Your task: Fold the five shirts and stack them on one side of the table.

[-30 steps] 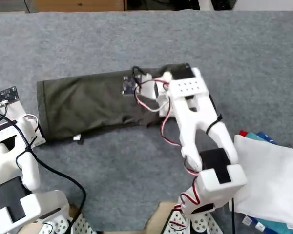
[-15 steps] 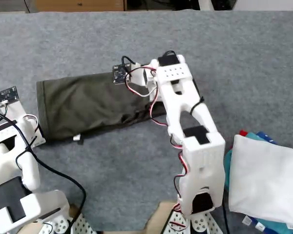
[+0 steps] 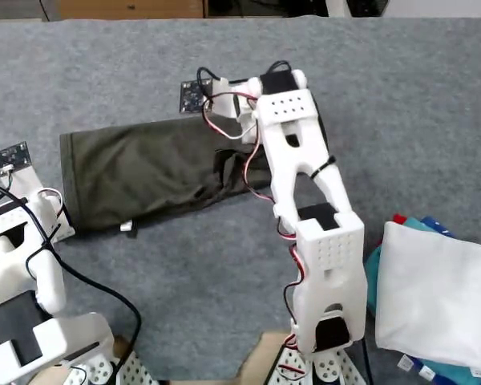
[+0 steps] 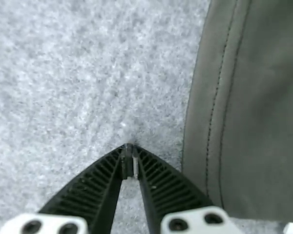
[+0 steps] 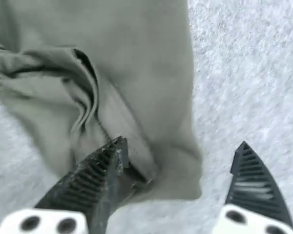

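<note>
Found the olive shirt (image 3: 136, 172) lying as a long folded band across the centre-left of the high view, on the grey table (image 3: 401, 88), with its right end rumpled beneath the right arm (image 3: 305, 176). Saw the right gripper (image 5: 181, 146) spread wide and holding nothing, poised above that bunched end in the right wrist view, one finger over the creased cloth and the other over bare carpet beyond the edge; probably set there to straddle the hem for a pinch and a fold-over toward the left. Noted the left gripper (image 4: 128, 155) pinched closed on nothing, low over the carpet just beside the shirt's stitched edge, seemingly parked clear of the fold. Spotted the stack of folded shirts (image 3: 437, 301), white on top with teal and red peeking out beneath, at the lower right edge of the high view, likely kept well apart to leave working room.
</note>
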You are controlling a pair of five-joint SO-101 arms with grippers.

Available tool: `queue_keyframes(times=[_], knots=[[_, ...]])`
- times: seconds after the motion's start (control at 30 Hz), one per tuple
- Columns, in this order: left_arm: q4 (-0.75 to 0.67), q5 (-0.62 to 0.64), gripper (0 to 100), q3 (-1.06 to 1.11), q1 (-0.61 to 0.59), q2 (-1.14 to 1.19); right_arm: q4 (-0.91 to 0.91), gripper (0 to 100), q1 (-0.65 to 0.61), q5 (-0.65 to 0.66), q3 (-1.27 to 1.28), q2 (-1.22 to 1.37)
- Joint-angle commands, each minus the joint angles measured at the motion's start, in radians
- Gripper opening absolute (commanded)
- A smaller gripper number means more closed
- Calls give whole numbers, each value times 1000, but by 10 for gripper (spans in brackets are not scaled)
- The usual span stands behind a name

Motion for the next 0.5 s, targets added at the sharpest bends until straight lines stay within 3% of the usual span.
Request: queue_keyframes(times=[0.0,0.13,0.27,0.47], knots=[[-12,6,20,-8,6,-30,161,278,22,-25,-108,-74],[-12,6,20,-8,6,-30,319,6,36,-64,-119,-105],[-12,5,20,-6,6,-30,330,23,54,-114,-30,-96],[-12,5,20,-6,6,-30,101,8,50,-210,159,4]])
